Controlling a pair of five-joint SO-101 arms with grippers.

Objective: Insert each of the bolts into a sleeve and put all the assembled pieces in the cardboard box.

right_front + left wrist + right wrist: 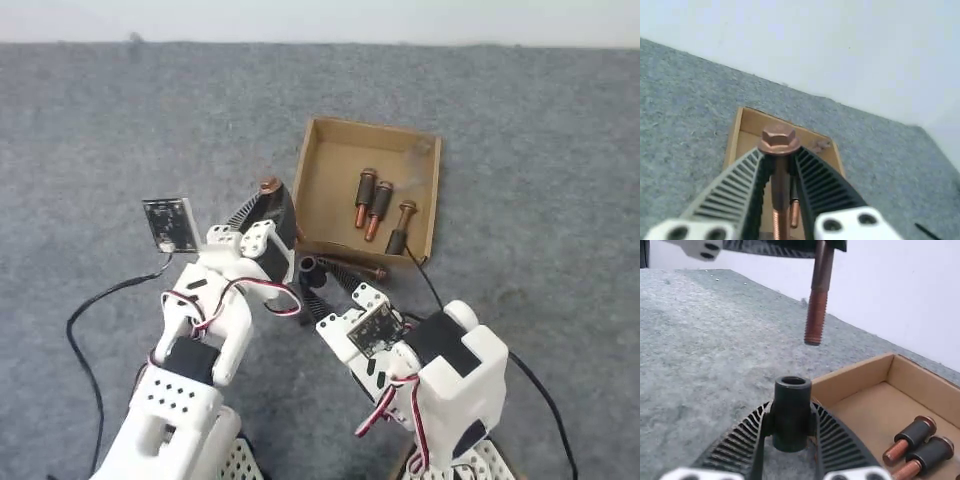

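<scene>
Bolt (269, 185) is held upright in the left jaws, which are clamped on its shank just under the copper-coloured hex head (778, 140). In the high view it is seen a little left of centre, just beside the left wall of the cardboard box (302, 190).

Sleeve (307, 265), black and tubular, is gripped in the right jaws with its bore open upward. It is placed at mid-frame in the high view, just below the box's lower left corner.

In the right wrist view the threaded end of the bolt (816, 315) is seen hanging above the sleeve (791, 390). It is clear of the sleeve's mouth and offset slightly to one side, so the two are apart.

Three assembled pieces (379, 210) are noted inside the box, toward its right half, lying side by side and roughly parallel. Each is a black sleeve on a copper-coloured bolt. Two of them are also caught in the right wrist view (910, 437).

One loose bolt (355, 267) is recorded lying flat on the table (100, 120), just outside the box's lower wall and close to the right jaws. The table is covered in grey carpet-like material. A black cable (80, 320) is trailed across it at lower left.
</scene>
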